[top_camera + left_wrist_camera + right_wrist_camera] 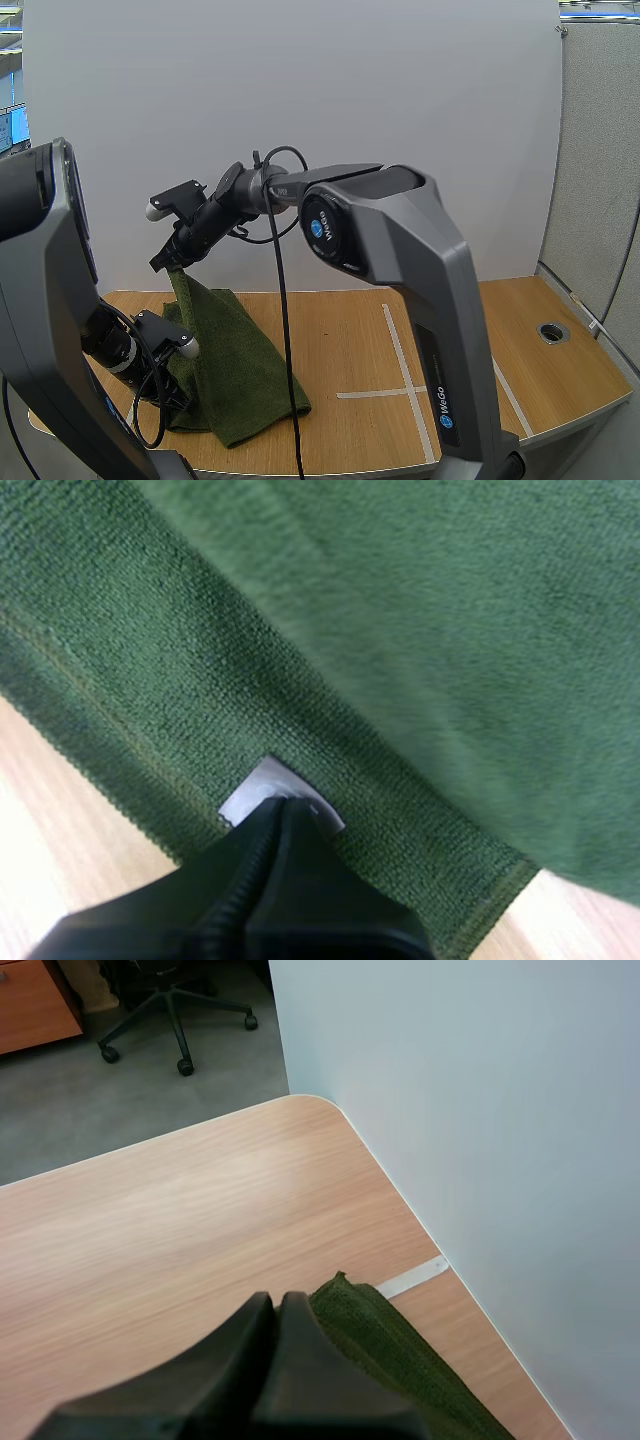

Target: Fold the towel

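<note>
Dark green terry towel: lies on the left part of the light wooden counter, well left of the white tape lines. Most of it rests crumpled on the surface. One far corner is drawn up into a narrow strip, clear of the counter.

Right gripper: raised at the far left, above the cloth. Its fingers are closed on that lifted corner, and in the right wrist view the hemmed edge comes out just beside the tips.

Left gripper: low at the near left edge of the towel. Its fingers lie together with the tips against the hemmed border, beside a small pale label, and they appear to nip the hem.

Assessment: the fold is well along. The two grasps look made and one corner is up, but the near part of the upper layer already lies over the lower one. In my judgement the held side has yet to be set down flat and let go.
</note>
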Controlling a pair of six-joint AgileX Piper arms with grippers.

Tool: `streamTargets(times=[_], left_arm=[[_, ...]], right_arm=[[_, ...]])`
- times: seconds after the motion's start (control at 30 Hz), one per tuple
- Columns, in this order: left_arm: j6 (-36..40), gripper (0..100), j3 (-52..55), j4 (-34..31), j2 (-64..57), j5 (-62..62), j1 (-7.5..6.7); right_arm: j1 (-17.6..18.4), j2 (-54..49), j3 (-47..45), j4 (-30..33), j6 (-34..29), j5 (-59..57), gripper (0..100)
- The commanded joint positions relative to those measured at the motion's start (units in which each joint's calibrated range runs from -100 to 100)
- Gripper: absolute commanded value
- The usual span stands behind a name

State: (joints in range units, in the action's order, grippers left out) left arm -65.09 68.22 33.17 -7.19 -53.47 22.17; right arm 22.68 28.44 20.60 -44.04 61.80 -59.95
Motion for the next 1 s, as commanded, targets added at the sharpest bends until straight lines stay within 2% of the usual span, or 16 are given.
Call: streamTargets(times=[0.0,0.23,0.97], left_arm=[[-0.4,0,1.0,-1.6,2.2,5.7,0.02],[-0.3,0,1.0,-1.6,2.2,5.6,0.02],[-0.3,0,1.0,-1.3,2.2,3.3,0.02]], right_arm=[[0.6,4.7,5.2,0.2,-0.4,0.6,0],[2.0,8.5,6.8,0.2,-0.3,3.1,0],[2.0,13.0,8.4,0.3,0.0,13.7,0]])
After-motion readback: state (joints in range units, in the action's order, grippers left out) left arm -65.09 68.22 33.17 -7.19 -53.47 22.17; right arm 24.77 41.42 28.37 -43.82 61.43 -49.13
